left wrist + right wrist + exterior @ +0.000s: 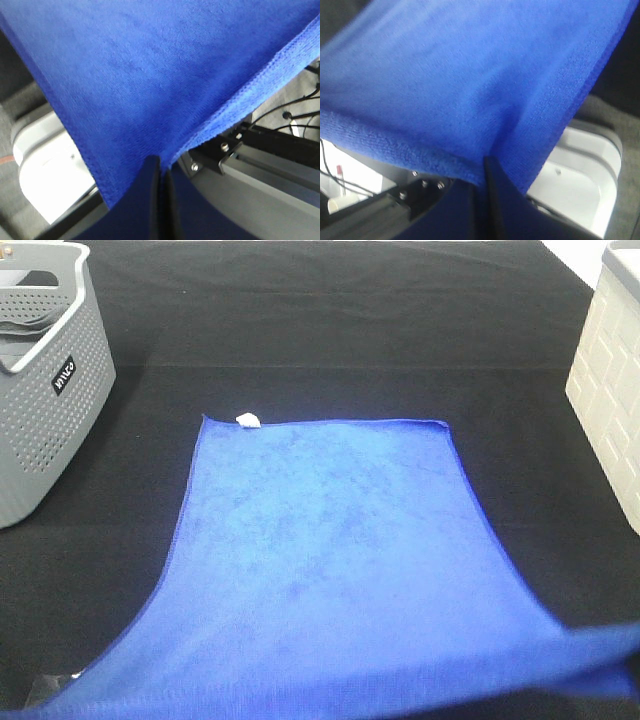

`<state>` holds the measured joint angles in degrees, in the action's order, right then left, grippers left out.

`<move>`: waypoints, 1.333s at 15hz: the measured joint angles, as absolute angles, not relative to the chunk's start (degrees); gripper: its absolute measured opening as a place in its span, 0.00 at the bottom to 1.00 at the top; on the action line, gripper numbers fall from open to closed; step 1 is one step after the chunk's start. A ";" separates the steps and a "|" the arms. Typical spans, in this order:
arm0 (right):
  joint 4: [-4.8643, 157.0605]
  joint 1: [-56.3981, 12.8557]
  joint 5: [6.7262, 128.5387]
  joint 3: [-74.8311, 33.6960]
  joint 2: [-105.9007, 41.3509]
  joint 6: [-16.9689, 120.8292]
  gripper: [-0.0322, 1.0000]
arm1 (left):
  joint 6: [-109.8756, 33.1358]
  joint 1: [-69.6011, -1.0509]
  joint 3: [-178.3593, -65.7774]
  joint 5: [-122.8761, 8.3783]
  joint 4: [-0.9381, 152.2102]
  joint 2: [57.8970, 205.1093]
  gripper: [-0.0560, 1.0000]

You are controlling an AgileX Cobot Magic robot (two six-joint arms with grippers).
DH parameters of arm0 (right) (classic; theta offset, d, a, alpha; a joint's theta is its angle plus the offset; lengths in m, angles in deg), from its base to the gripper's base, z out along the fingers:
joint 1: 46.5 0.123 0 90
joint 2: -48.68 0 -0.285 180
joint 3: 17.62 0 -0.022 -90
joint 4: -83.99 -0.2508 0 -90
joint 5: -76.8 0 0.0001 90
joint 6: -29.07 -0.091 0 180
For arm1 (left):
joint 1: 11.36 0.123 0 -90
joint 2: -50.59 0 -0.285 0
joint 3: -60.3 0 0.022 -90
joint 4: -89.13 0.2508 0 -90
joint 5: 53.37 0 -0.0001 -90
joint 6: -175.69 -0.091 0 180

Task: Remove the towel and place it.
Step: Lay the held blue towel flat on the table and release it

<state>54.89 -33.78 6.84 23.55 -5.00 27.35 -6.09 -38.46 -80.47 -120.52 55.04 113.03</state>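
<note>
The towel (330, 560) lay spread across the middle of the black worktop (330, 330). Its far hem was flat, with the white tag (248, 420) at the far-left corner, while its near edge was lifted off the worktop. My left pincer (160, 172) was clenched on the near-left stretch of hem, and my right pincer (487, 175) was clenched on the near-right stretch. The fabric puckered into each pinch. I judged the towel light, limp and fuzzy enough not to slip, though it would sag between the two holds and drag on the worktop. The near corners, just inside the stitched hem, looked the right places to hold it. The high camera showed me the whole spread, the grey basket (45, 380) at far left and the white bin (610, 390) at far right, but neither pincer. Only the wrist cameras showed the grasps.
</note>
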 joint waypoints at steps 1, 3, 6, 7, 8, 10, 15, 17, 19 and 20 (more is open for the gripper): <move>54.89 -33.78 6.84 25.33 -6.49 28.55 0.04 | -6.20 -38.46 -79.95 -120.52 54.81 114.75 0.05; 54.94 -33.78 7.01 27.11 -11.71 32.85 0.04 | -7.86 -38.46 -79.61 -120.23 54.81 120.48 0.05; 55.92 -33.78 7.07 27.16 -19.67 37.49 0.04 | -10.84 -38.46 -79.49 -118.51 54.81 127.87 0.05; 56.20 -33.78 7.18 27.16 -22.88 39.21 0.04 | -11.87 -38.46 -79.49 -117.99 54.53 130.45 0.05; 56.20 -33.78 7.18 27.16 -22.88 39.21 0.04 | -11.87 -38.46 -79.49 -117.99 54.53 130.45 0.05; 56.38 -33.84 7.30 27.16 -29.87 42.47 0.05 | -14.11 -38.46 -79.49 -117.59 53.50 134.98 0.05; 56.09 -34.07 7.47 28.14 -36.63 47.80 0.07 | -14.51 -46.71 -79.44 -113.64 52.58 139.79 0.05; 54.94 -34.07 7.53 29.51 -38.52 49.58 0.08 | -14.51 -49.29 -79.21 -110.95 50.57 143.57 0.05; 54.43 -34.07 8.27 29.80 -39.49 50.84 0.10 | -14.51 -51.70 -80.18 -109.86 50.17 147.64 0.05; 54.26 -34.07 9.25 29.80 -39.72 51.30 0.14 | -14.51 -53.07 -82.02 -109.06 50.17 149.70 0.05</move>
